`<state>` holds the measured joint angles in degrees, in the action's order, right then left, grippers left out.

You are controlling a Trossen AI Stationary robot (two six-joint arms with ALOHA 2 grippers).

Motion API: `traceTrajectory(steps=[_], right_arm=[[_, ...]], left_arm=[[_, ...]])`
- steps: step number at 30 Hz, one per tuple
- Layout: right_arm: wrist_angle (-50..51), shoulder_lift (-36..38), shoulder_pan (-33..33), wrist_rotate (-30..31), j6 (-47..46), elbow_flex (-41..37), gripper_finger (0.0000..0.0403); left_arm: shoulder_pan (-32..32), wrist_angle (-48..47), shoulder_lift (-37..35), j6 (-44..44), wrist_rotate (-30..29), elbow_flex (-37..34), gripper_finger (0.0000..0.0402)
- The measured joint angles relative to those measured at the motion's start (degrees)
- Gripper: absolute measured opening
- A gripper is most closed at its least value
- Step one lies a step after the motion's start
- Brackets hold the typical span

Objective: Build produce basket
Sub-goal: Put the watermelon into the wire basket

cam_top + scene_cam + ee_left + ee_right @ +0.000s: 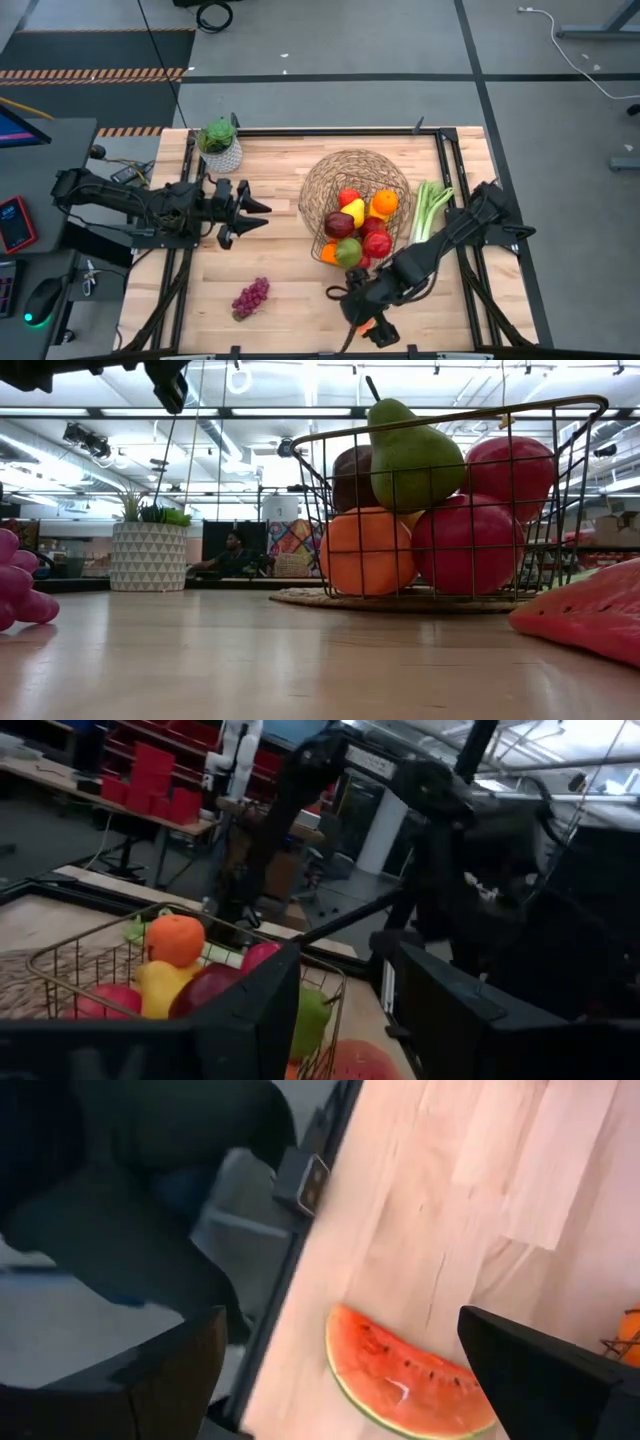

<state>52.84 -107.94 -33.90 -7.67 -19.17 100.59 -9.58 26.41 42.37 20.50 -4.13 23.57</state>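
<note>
Most fruit is already piled in the basket [330,180]. The grapes [250,297], celery [430,208] and watermelon [405,1376] are left on the table. The right gripper [340,1380] is spread above the watermelon. The left gripper [262,213] is empty, about half open.

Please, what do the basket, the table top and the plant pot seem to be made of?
Basket: thin dark metal wire, likely; open grid, fruit visible through it.
Table: pale wood planks with grain lines and a smooth, slightly glossy finish.
Pot: white with a triangle pattern, matte; ceramic or plastic, I cannot tell which.
</note>
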Motion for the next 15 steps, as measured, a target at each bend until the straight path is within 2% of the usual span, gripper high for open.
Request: traceTrajectory(steps=[6, 11, 15], right_arm=[[7.6, -6.9, -2.1, 0.3, 7.4, 7.4, 0.0399], [8.9, -10.1, -3.5, 1.9, 19.5, 8.6, 0.0399], [9.0, -12.2, -3.5, 3.6, 21.5, 8.6, 0.0399]], left_arm=[[0.1, 0.3, 0.0, 2.5, -1.4, 0.0, 0.0172], [0.1, 0.3, 0.0, 2.9, -1.4, 0.0, 0.0172], [0.1, 0.3, 0.0, 2.9, -1.4, 0.0, 0.0172]])
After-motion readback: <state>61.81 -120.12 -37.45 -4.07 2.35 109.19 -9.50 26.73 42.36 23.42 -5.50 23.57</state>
